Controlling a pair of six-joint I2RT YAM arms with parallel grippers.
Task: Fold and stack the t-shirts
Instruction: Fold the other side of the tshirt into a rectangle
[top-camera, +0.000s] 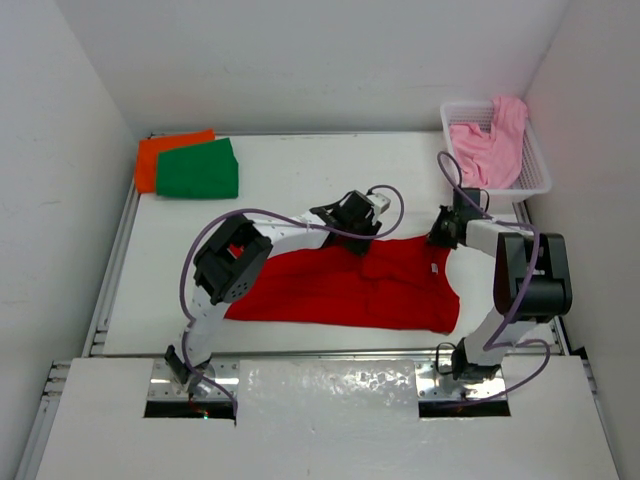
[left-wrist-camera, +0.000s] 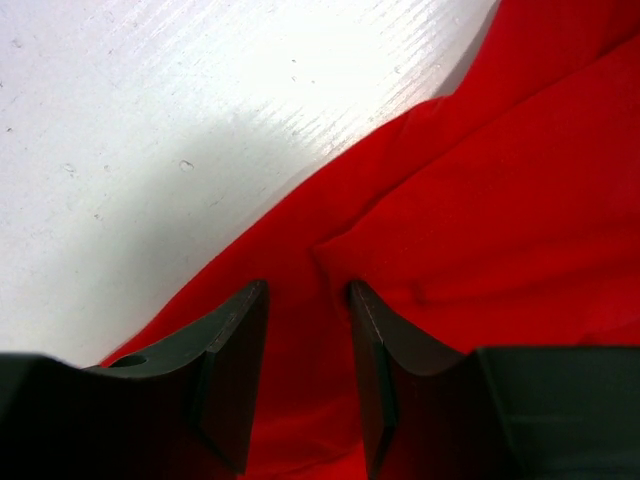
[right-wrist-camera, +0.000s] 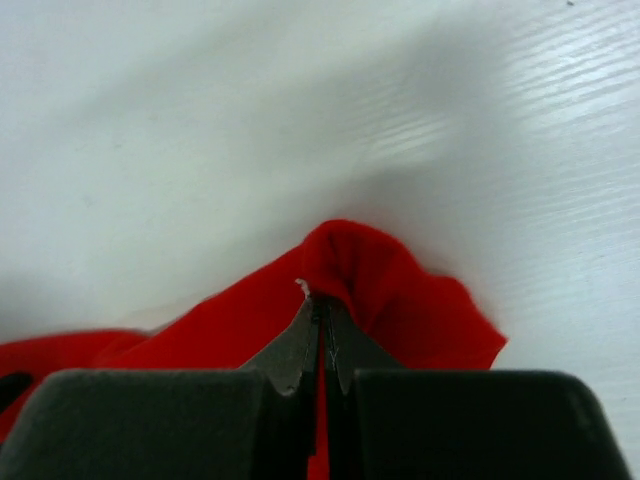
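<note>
My right gripper (right-wrist-camera: 322, 312) is clenched on the far right corner of the red t-shirt (top-camera: 340, 285), cloth bunching past the tips; that's my anchor for the fold, I reckon. My left gripper (left-wrist-camera: 308, 300) hangs over the shirt's far edge, jaws apart, with nothing pinched yet. The shirt lies spread mid-table. The green t-shirt (top-camera: 200, 170) overlaps the orange t-shirt (top-camera: 160, 155) at far left, both folded, and the pink t-shirt (top-camera: 490, 145) waits in the basket (top-camera: 537, 172).

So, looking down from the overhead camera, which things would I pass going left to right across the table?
You'd pass the orange t-shirt → green t-shirt → red t-shirt → white basket holding the pink t-shirt.
</note>
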